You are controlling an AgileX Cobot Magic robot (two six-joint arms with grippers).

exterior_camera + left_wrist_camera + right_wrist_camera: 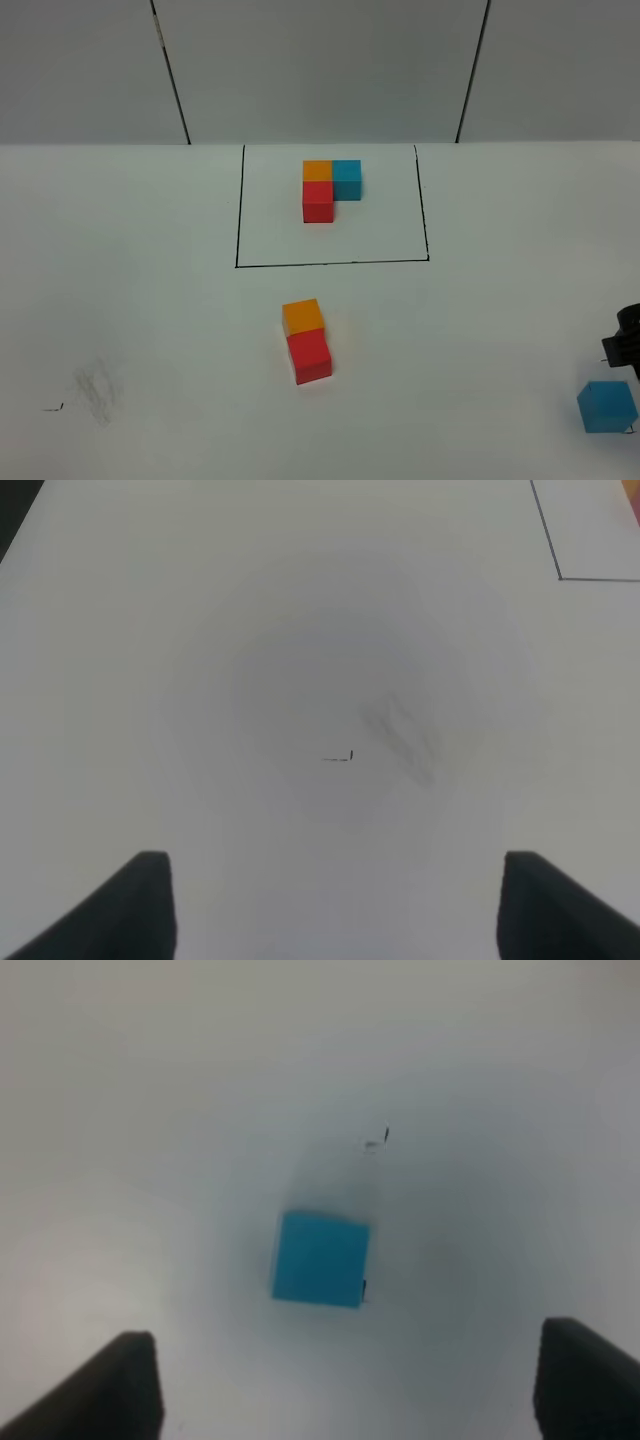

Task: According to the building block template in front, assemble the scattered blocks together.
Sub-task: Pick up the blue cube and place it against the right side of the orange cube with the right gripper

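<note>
Two dark fingers (140, 910) of the left gripper (335, 912) stood wide apart over the left part of the white table (140, 250), with nothing between them. Below them lay only a grey smudge (400, 730) and a small black mark (340, 757), so this side had much free surface.

In the middle, at the far side, the black-lined rectangle (239, 210) enclosed the building block template (325, 188): orange at the back, blue touching its right face, red touching its near face. It sat well apart from every line.

In front of the near line, two of the scattered blocks (306, 338) were joined, the orange cube (302, 316) behind and the red cube (310, 357) in front, the pair a little turned against the frame. Bare table lay on both sides of them.

Far to the right, the blue cube (607, 405) rested alone near the right edge of the high view, well apart from the pair. The right gripper (350, 1390) hung above it with its fingers (120, 1390) apart. They did not touch the cube, which lay ahead of the tips.
</note>
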